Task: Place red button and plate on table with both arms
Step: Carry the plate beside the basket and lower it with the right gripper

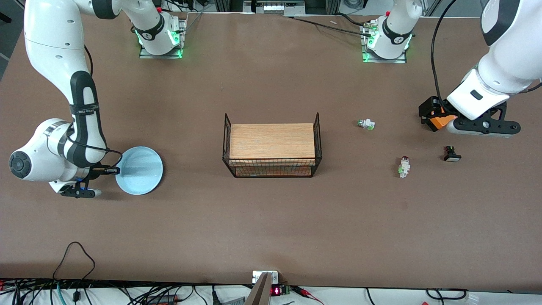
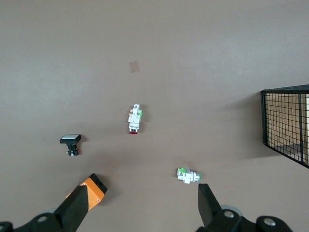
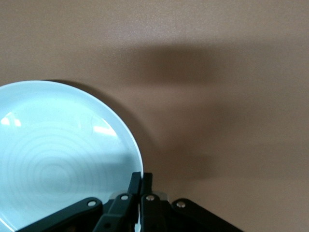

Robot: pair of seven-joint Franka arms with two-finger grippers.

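The light blue plate (image 1: 139, 170) (image 3: 58, 154) is at the right arm's end of the table. My right gripper (image 1: 113, 170) (image 3: 141, 176) is shut on its rim. The plate casts a shadow on the brown table (image 1: 271, 224) beside it. The red button (image 1: 404, 166) (image 2: 134, 119) lies on its side on the table toward the left arm's end, red cap showing. My left gripper (image 1: 432, 116) (image 2: 145, 200) hangs open over the table beside it, with nothing between its fingers.
A wood-topped black wire rack (image 1: 272, 146) (image 2: 289, 123) stands mid-table. A white-green switch (image 1: 366, 124) (image 2: 188, 175) lies farther from the front camera than the red button. A black-based switch (image 1: 451, 154) (image 2: 71, 143) lies under the left arm's hand.
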